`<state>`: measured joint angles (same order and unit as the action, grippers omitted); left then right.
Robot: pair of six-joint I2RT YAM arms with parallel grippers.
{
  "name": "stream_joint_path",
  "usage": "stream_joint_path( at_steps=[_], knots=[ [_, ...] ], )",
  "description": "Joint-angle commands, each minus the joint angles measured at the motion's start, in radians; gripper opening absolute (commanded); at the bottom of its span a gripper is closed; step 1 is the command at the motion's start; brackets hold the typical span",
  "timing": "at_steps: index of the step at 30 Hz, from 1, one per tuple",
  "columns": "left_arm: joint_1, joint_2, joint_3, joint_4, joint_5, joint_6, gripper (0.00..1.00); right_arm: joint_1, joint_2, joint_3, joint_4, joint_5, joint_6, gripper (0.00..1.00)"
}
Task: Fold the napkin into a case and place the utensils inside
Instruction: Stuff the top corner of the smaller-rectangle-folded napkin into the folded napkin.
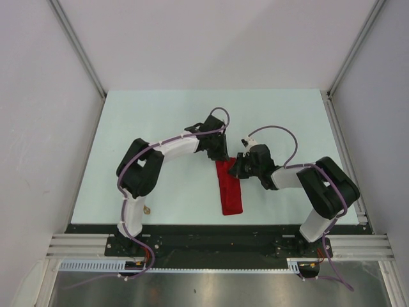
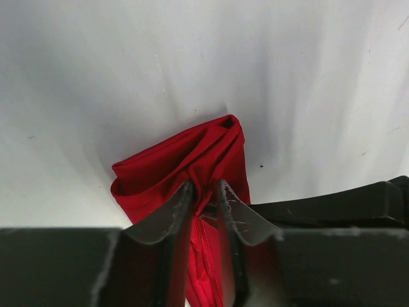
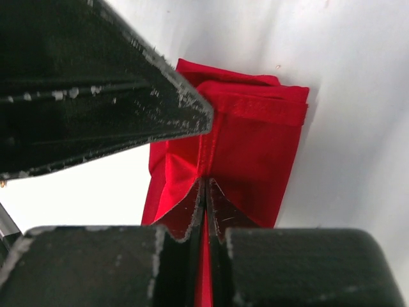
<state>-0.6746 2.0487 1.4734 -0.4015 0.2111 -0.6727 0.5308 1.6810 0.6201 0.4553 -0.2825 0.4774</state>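
The red napkin (image 1: 231, 192) lies mid-table as a narrow folded strip running toward the near edge. My left gripper (image 1: 220, 152) is at its far end. In the left wrist view the napkin (image 2: 179, 163) is bunched up, and my left gripper (image 2: 204, 188) is shut on a gathered ridge of it. My right gripper (image 1: 238, 167) sits just beside, at the strip's right edge. In the right wrist view my right gripper (image 3: 206, 182) is shut on a thin fold of the napkin (image 3: 255, 147). A small gold-coloured piece (image 1: 147, 209), seemingly one of the utensils, lies by the left arm's base.
The pale table (image 1: 160, 115) is walled by white panels on three sides. The two wrists are close together over the napkin, and the left gripper's black body (image 3: 96, 83) fills the upper left of the right wrist view. A black rail (image 1: 211, 240) runs along the near edge.
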Motion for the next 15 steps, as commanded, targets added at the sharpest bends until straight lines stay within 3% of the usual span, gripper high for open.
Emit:
stream_joint_path(
  at_steps=[1, 10, 15],
  knots=[
    [-0.006, 0.016, 0.073, -0.005, -0.019, 0.002, 0.24, 0.011, -0.003, 0.000, 0.043, -0.014, -0.022, 0.04],
    [-0.008, 0.048, 0.108, -0.025, -0.019, 0.022, 0.22, 0.008, -0.012, 0.013, 0.023, -0.018, -0.052, 0.05],
    [-0.010, 0.042, 0.104, -0.030, -0.026, 0.038, 0.01, -0.012, -0.061, 0.004, -0.007, -0.014, -0.054, 0.12]
  ],
)
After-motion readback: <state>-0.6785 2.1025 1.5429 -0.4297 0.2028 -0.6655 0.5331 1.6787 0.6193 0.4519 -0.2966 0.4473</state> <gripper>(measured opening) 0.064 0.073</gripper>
